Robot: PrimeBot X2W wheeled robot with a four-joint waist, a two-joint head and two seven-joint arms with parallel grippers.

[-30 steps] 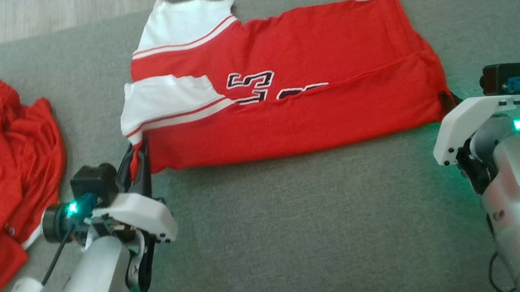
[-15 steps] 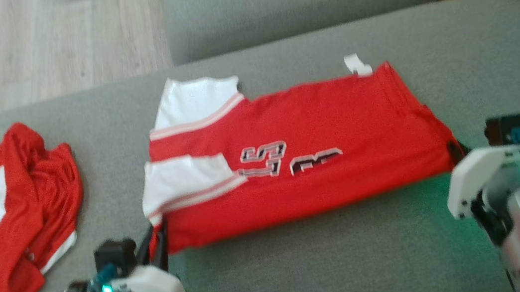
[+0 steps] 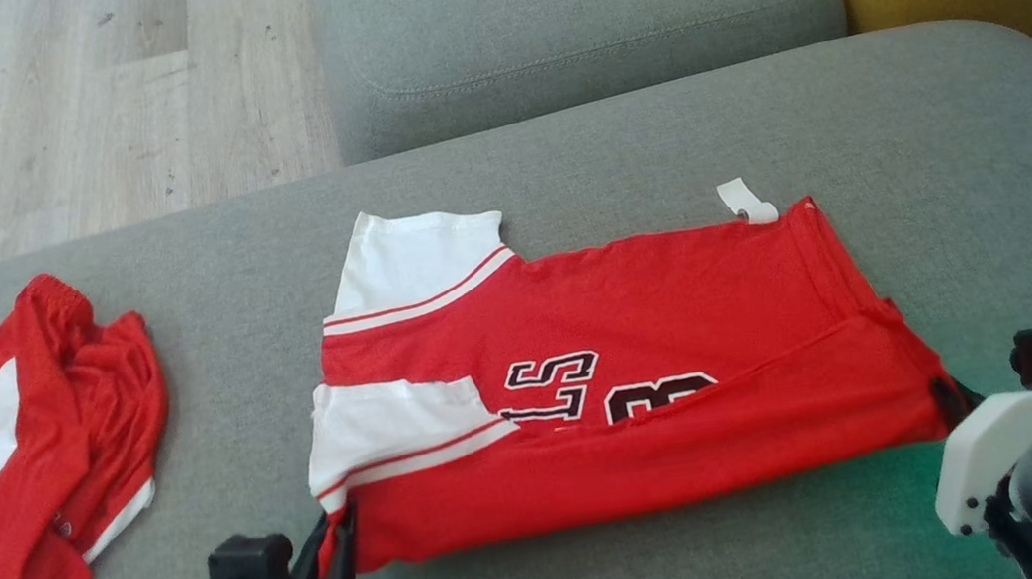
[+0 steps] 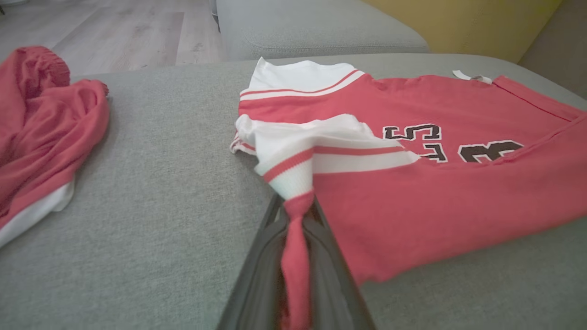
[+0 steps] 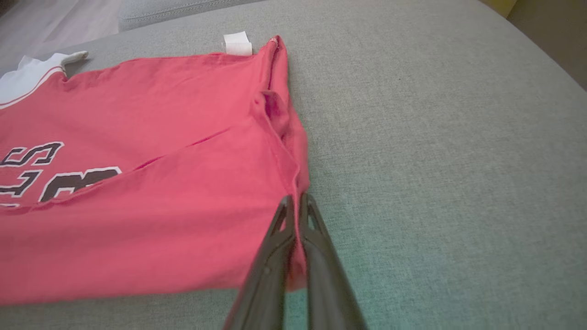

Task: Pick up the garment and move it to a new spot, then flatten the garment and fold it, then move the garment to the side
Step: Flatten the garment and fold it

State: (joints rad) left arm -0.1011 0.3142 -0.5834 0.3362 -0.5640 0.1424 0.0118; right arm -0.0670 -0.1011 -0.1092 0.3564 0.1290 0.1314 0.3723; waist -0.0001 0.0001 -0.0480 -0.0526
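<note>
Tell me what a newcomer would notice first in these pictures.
A red jersey with white sleeves and black numerals lies partly folded across the middle of the grey cushion. The left gripper and the right gripper each pinch one of its near corners, jaws shut on the fabric. A second red garment with a white stripe lies crumpled at the cushion's left.

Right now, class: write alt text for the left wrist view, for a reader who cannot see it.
The left tool is shut on a bunched corner of a red and white jersey lying folded on a grey cushion. A crumpled red garment lies apart, toward the view's left edge.
</note>
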